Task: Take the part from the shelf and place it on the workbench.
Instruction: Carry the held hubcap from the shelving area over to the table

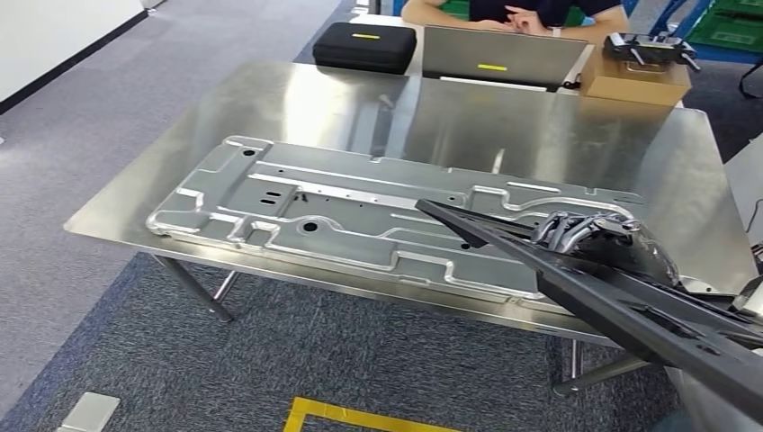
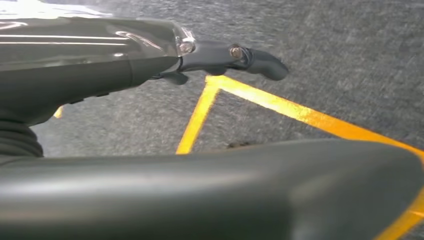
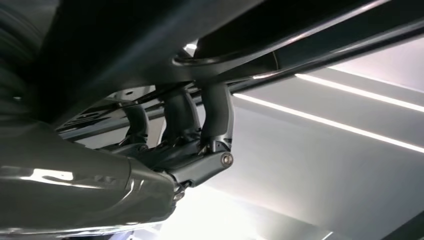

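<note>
R hand (image 1: 589, 236) fingers (image 3: 216, 117) were curled over the long black part (image 1: 630, 306), held above desk (image 1: 360, 108) near its R front edge, long axis running diagonally toward stamped panel (image 1: 360, 211); L hand (image 2: 210, 56) hung over floor, fingers apart, holding nothing.

Steel workbench (image 1: 576, 135) bearing stamped panel (image 1: 360, 211)

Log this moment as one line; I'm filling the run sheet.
right hand: grips black part over workbench | part: not yet set down | left hand: holds nothing, above floor | silver panel: on workbench
</note>
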`<action>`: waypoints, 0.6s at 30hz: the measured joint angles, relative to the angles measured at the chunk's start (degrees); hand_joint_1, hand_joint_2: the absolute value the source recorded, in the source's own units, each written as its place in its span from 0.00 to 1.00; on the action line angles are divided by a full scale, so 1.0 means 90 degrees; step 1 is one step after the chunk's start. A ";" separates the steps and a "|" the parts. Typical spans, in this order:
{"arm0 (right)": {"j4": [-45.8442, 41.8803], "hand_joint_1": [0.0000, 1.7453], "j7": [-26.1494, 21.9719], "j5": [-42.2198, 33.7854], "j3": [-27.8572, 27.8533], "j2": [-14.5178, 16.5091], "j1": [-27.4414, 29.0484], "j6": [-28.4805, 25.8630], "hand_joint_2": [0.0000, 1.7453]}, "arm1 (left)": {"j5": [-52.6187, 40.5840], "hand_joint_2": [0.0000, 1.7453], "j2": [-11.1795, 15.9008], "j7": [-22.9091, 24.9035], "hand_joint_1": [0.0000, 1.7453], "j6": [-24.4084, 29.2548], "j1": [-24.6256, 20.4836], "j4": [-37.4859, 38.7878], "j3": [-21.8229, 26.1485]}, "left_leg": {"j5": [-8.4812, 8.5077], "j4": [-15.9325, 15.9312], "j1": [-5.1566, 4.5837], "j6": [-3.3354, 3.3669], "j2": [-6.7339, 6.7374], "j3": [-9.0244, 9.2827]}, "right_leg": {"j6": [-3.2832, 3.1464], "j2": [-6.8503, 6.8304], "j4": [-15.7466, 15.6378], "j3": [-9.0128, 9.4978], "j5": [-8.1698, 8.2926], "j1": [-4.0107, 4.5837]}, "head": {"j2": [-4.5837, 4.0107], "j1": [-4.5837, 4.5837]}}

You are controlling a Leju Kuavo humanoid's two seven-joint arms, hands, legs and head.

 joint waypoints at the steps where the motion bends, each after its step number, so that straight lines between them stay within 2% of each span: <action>1: -0.0003 1.00 0.0000 -0.0008 -0.0010 0.0001 0.0005 0.0005 1.00 | -0.0001 1.00 -0.0002 0.0005 0.00 -0.0001 -0.0004 0.0000 -0.0001 | -0.0019 0.0052 0.0001 -0.0025 -0.0008 0.0020 | -0.0024 0.0055 -0.0021 0.0039 0.0015 -0.0024 | 0.0000 -0.0001; 3: -0.0007 1.00 0.0000 -0.0021 -0.0021 0.0010 -0.0010 0.0029 1.00 | -0.0003 1.00 -0.0007 0.0002 0.00 -0.0003 -0.0026 0.0000 -0.0002 | -0.0138 0.0404 0.0029 -0.0097 -0.0113 -0.0124 | -0.0065 0.0151 -0.0051 0.0136 -0.0006 -0.0084 | 0.0000 -0.0009; 6: -0.0003 1.00 0.0002 -0.0024 -0.0023 0.0035 0.0000 0.0053 1.00 | -0.0008 1.00 -0.0007 0.0002 0.00 -0.0001 -0.0020 0.0000 -0.0004 | -0.0568 0.1433 0.0115 -0.0244 -0.0243 -0.0765 | -0.0088 0.0312 -0.0060 0.0204 -0.0073 -0.0125 | 0.0000 -0.0019; 7: -0.0001 1.00 0.0004 -0.0024 -0.0023 0.0042 0.0010 0.0053 1.00 | -0.0009 1.00 -0.0005 0.0003 0.00 0.0000 -0.0010 0.0000 -0.0004 | -0.0612 0.1616 0.0135 -0.0277 -0.0252 -0.0936 | -0.0079 0.0376 -0.0060 0.0231 -0.0100 -0.0135 | 0.0000 -0.0019; 8: -0.0001 1.00 0.0006 -0.0024 -0.0023 0.0046 0.0015 0.0053 1.00 | -0.0012 1.00 -0.0005 0.0004 0.00 -0.0001 -0.0002 0.0000 -0.0004 | -0.0519 0.1590 0.0152 -0.0297 -0.0259 -0.1010 | -0.0064 0.0440 -0.0060 0.0268 -0.0131 -0.0145 | 0.0000 -0.0019; 9: 0.0000 1.00 0.0007 -0.0024 -0.0023 0.0050 0.0016 0.0053 1.00 | -0.0015 1.00 -0.0004 0.0004 0.00 -0.0001 0.0003 0.0000 -0.0004 | -0.0283 0.1337 0.0166 -0.0304 -0.0277 -0.0979 | -0.0044 0.0504 -0.0060 0.0319 -0.0168 -0.0154 | 0.0000 -0.0019; 10: 0.0000 1.00 0.0007 -0.0024 -0.0024 0.0052 0.0014 0.0053 1.00 | -0.0017 1.00 -0.0003 0.0003 0.00 -0.0002 0.0005 0.0000 -0.0004 | 0.0036 0.0931 0.0176 -0.0299 -0.0324 -0.0875 | -0.0021 0.0562 -0.0061 0.0377 -0.0210 -0.0163 | 0.0000 -0.0019; 11: 0.0001 1.00 0.0007 -0.0024 -0.0025 0.0053 0.0010 0.0053 1.00 | -0.0019 1.00 0.0001 0.0003 0.00 -0.0002 0.0007 0.0000 -0.0005 | 0.0279 0.0574 0.0181 -0.0276 -0.0408 -0.0772 | 0.0002 0.0605 -0.0066 0.0430 -0.0244 -0.0173 | 0.0000 -0.0019; 12: 0.0004 1.00 0.0006 -0.0019 -0.0024 0.0055 0.0005 0.0052 1.00 | -0.0019 1.00 0.0004 0.0003 0.00 -0.0001 0.0006 0.0000 -0.0005 | 0.0402 0.0279 0.0172 -0.0240 -0.0484 -0.0704 | 0.0030 0.0646 -0.0074 0.0455 -0.0269 -0.0185 | 0.0000 -0.0024; 13: 0.0005 1.00 0.0002 0.0002 -0.0026 0.0056 0.0003 0.0046 1.00 | -0.0019 1.00 0.0007 0.0006 0.00 -0.0001 0.0007 0.0000 -0.0005 | 0.0449 0.0125 0.0154 -0.0196 -0.0547 -0.0672 | 0.0069 0.0685 -0.0091 0.0470 -0.0292 -0.0198 | 0.0000 -0.0026; 14: 0.0005 1.00 -0.0005 0.0037 -0.0028 0.0058 0.0007 0.0034 1.00 | -0.0019 1.00 0.0010 0.0008 0.00 0.0002 0.0007 0.0000 -0.0005 | 0.0407 0.0088 0.0134 -0.0144 -0.0577 -0.0671 | 0.0117 0.0712 -0.0085 0.0480 -0.0288 -0.0208 | 0.0000 -0.0029; 16: 0.0002 1.00 -0.0027 0.0121 -0.0045 0.0056 0.0018 0.0000 1.00 | -0.0019 1.00 0.0013 0.0010 0.00 0.0010 -0.0001 0.0000 -0.0007 | 0.0426 0.0016 0.0122 -0.0046 -0.0551 -0.0589 | 0.0205 0.0727 -0.0049 0.0521 -0.0291 -0.0212 | 0.0000 -0.0030; 18: -0.0001 1.00 -0.0053 0.0163 -0.0069 0.0053 -0.0004 -0.0020 1.00 | -0.0026 1.00 0.0014 0.0009 0.00 0.0016 -0.0015 0.0000 -0.0007 | 0.0430 -0.0031 0.0142 0.0031 -0.0516 -0.0478 | 0.0238 0.0574 0.0162 0.0483 -0.0427 -0.0195 | 0.0000 -0.0027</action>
